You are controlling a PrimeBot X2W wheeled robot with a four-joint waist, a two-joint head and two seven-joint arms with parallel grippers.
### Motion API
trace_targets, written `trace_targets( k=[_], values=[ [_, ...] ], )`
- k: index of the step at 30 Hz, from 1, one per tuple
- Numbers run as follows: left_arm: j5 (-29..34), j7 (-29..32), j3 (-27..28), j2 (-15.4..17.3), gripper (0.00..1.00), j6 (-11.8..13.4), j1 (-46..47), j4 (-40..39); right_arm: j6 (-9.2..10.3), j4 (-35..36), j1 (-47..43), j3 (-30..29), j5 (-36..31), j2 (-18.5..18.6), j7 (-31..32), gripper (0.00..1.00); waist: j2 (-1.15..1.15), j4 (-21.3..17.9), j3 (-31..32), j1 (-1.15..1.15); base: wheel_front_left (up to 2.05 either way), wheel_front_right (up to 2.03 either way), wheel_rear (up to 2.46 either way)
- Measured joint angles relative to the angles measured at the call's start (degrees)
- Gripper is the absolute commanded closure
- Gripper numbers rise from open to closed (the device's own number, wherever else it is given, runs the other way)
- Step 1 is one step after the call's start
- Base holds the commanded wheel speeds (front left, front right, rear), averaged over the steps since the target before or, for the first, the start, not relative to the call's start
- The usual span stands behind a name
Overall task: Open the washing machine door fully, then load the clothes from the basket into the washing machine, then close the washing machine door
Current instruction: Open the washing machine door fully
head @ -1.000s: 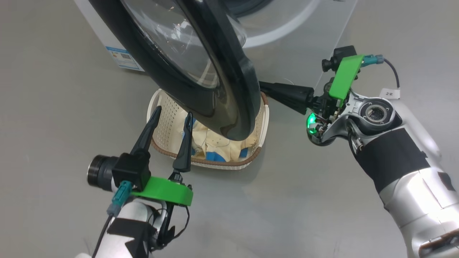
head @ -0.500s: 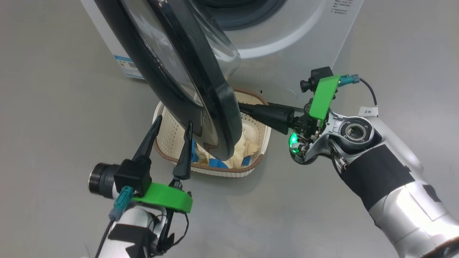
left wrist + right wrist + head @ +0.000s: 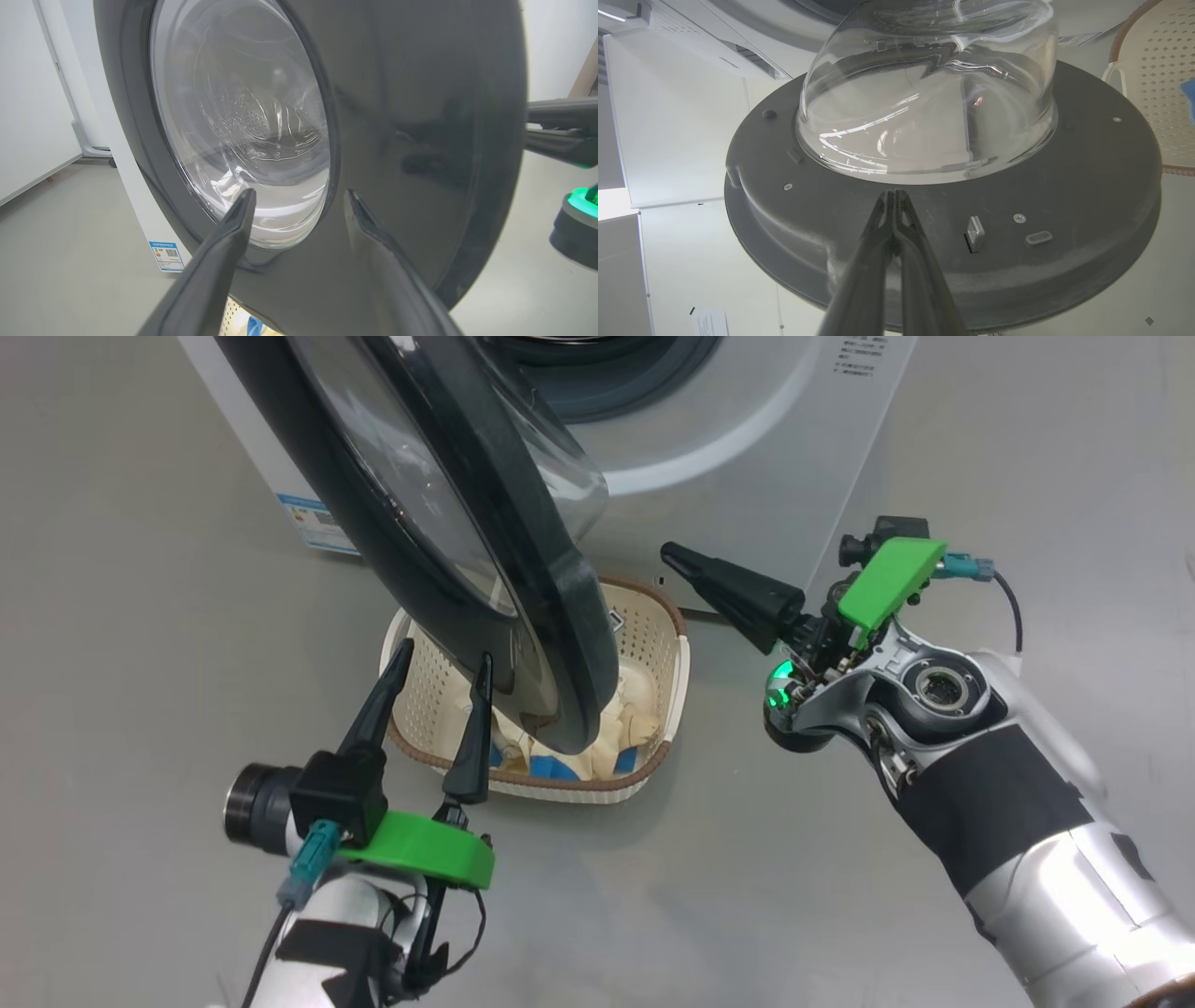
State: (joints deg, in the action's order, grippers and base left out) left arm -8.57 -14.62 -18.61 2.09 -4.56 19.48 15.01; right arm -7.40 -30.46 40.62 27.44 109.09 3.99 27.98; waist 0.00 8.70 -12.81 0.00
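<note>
Grey floor point(image 3: 140, 663), smooth; white walls show in the wrist views. The washing machine point(image 3: 747, 429) stands at the far side, with a blue label sticker point(image 3: 313, 523) low on its front left.

The washing machine door point(image 3: 560, 616) is swung out and stands edge-on to my head camera. Its lower rim hangs over the basket point(image 3: 677, 663). The glass bowl point(image 3: 924, 93) bulges from its inner face.

The basket sits on the floor just in front of the machine, under the door. The clothes point(image 3: 607, 737) are inside it, cream with blue trim, partly hidden behind the door rim.

My left gripper point(image 3: 443, 651) is spread wide with nothing between the fingers. It is on the door's outer side, near-left of the basket, tips up by the lower rim. In the left wrist view point(image 3: 300, 192) the tips frame the bottom of the glass; I can't tell whether they touch.

My right gripper point(image 3: 670, 553) has its fingers pressed together and holds nothing. It is right of the door, pointing at the inner face, and the head view shows a gap. In the right wrist view point(image 3: 892, 192) the tips aim just below the bowl, left of the latch point(image 3: 975, 228).
</note>
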Motion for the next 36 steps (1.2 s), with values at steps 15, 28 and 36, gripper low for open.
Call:
trace_targets(
  k=[15,28,36],
  values=[
    [0.48,0.00,1.69,0.02,0.00,-0.49,-1.38,1.27,0.00,9.53,-8.87,-6.31,-22.53,6.62,-31.53,0.00,0.00,-2.17,2.62,0.00,0.00,0.00,0.00],
    [1.11,0.00,3.87,0.05,0.00,-0.94,-4.70,1.91,0.00,11.39,-16.17,-13.67,-64.03,10.68,-42.39,0.00,0.00,-5.67,5.43,0.00,0.00,0.00,0.00],
    [1.14,0.00,4.52,0.05,0.00,-1.02,-5.28,2.43,0.00,19.67,-28.56,-23.03,-87.73,4.27,-42.43,0.00,0.00,-6.96,7.01,0.00,0.00,0.00,0.00]
  ],
)
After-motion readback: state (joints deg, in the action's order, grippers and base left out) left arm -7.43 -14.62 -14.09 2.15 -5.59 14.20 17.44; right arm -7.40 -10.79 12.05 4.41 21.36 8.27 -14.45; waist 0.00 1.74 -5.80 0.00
